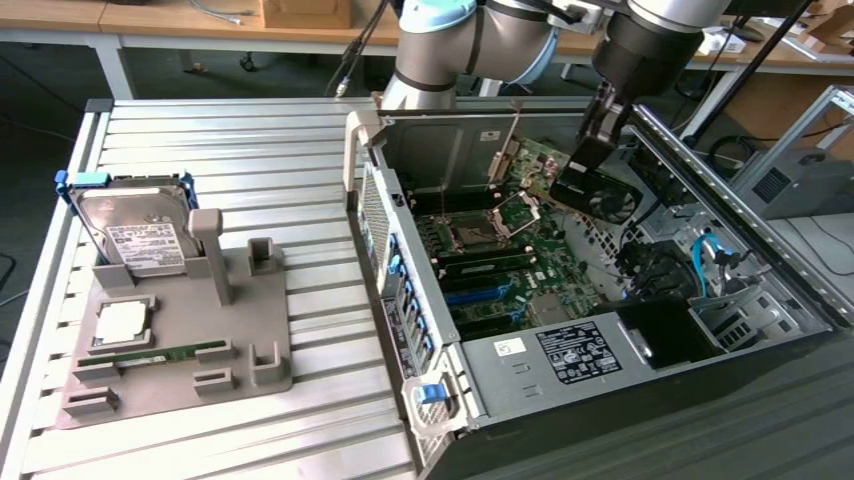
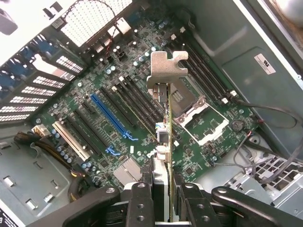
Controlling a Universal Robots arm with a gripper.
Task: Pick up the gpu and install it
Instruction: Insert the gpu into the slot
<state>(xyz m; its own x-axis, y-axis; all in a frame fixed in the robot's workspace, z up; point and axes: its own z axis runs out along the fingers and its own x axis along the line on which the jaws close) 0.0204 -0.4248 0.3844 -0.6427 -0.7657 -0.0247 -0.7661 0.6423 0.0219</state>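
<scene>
One end effector (image 2: 163, 191) grips the gpu (image 2: 166, 68) by its board edges (likely stiff, light, fragile) above the motherboard (image 2: 80, 97).

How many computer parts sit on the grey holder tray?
3: the hard drive standing at the far end, a pale square part lying midway, the green memory stick nearest the camera.
</scene>
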